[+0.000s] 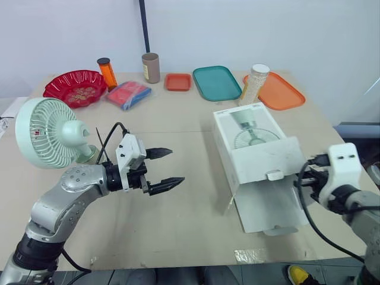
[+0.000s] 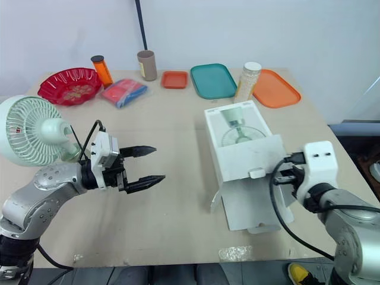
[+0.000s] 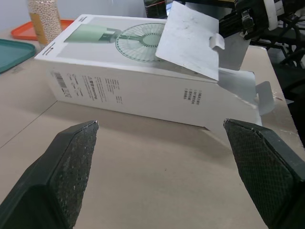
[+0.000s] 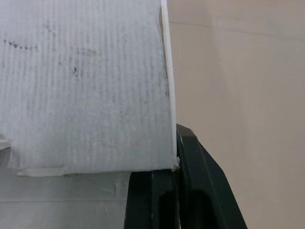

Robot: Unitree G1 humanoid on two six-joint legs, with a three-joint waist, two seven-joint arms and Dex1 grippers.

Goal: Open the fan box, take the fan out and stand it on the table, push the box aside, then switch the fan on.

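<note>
Left eye view: left tool (image 1: 165, 169) released near fan (image 1: 44, 132); right tool (image 4: 177, 164) pinching box flap (image 4: 86, 81).

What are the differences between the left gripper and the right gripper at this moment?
The left gripper has its jaws wide open and empty; the right gripper has its jaws shut on a flap of the fan box. The left gripper hovers above the table; the right gripper sits at the box's open end. Both have black jaws.
</note>
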